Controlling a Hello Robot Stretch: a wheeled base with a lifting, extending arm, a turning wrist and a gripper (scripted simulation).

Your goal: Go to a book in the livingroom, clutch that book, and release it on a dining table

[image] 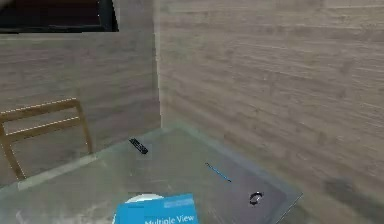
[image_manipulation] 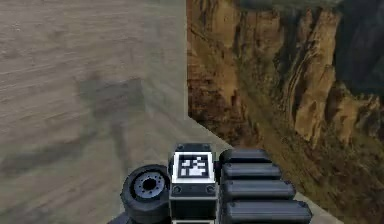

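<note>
We see a glass table [image: 190,150] in the corner, its near side cut off. The blue book [image: 160,212] lies on it at six o'clock, cropped by the forward view's bottom edge. In the arm side view the gripper [image_manipulation: 148,190] sits at six o'clock with its fingers hidden, so we cannot tell its grip or load.

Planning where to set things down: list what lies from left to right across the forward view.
From the left: wooden chair → black remote control → blue book → thin pen-like object → small dark ring-shaped object.
</note>
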